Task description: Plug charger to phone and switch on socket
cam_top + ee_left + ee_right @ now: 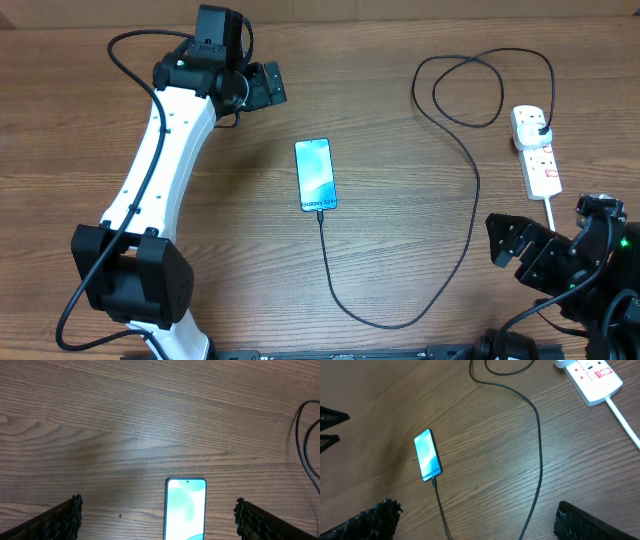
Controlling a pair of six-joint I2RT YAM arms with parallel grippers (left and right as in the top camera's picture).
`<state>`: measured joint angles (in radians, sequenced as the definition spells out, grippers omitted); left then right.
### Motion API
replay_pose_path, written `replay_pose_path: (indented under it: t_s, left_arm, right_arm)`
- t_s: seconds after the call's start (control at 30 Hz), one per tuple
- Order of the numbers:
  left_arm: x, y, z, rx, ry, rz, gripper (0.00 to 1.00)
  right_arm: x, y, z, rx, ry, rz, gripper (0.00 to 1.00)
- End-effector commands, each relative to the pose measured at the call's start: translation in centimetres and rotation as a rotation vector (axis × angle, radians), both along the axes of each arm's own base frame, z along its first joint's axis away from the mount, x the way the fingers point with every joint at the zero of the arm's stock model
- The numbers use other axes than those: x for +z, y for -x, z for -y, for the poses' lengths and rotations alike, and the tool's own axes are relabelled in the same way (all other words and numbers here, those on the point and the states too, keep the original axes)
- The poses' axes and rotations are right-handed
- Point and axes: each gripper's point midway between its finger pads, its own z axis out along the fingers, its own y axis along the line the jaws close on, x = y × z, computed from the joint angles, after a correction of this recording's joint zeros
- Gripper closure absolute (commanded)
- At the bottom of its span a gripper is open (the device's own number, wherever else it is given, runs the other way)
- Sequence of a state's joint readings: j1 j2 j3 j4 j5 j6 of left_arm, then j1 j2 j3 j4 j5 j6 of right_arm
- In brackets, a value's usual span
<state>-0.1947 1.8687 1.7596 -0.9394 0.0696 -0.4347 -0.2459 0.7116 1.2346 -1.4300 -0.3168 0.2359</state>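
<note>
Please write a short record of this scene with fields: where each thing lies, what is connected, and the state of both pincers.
phone: flat on the table, centre, screen lit
cable: small end meets the phone's lower edge and seems plugged in; curves right, then loops near the power strip
plug: white, seated in the power strip
power strip: white, right side; switch position cannot be told
left pincer: open, empty, apart from the phone
right pincer: open, empty, touching nothing

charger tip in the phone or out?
In, it seems: the charger runs straight into the phone at its short edge by the white text, seen overhead and from the right wrist.
</note>
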Motion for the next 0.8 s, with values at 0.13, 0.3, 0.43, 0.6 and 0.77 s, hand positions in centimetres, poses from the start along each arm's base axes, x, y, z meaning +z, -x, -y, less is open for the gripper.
replay_pose_path:
  t_s: [0.13, 0.3, 0.43, 0.6, 0.77]
  left_arm:
    - [0.0, -0.4, -0.3, -0.007, -0.018, 0.009, 0.0]
    - [0.0, -0.4, -0.3, -0.007, -0.018, 0.009, 0.0]
    - [0.0, -0.4, -0.3, -0.007, -0.018, 0.009, 0.0]
    - [0.0, -0.4, -0.3, -0.007, -0.018, 0.009, 0.0]
    - [0.0, -0.4, -0.3, -0.007, -0.018, 0.009, 0.0]
  right_arm:
    - [-0.3, 0.0, -0.1, -0.016, -0.021, -0.012, 0.0]
    - [0.0, -0.9, 0.5, -0.022, 0.011, 0.041, 0.0]
    - [-1.3, -1.8, -0.1, 0.021, 0.032, 0.134, 0.0]
    - [-3.0, -3.3, -2.3, 0.178, 0.098, 0.386, 0.0]
    - [-3.0, -4.6, -2.9, 0.219, 0.18, 0.708, 0.0]
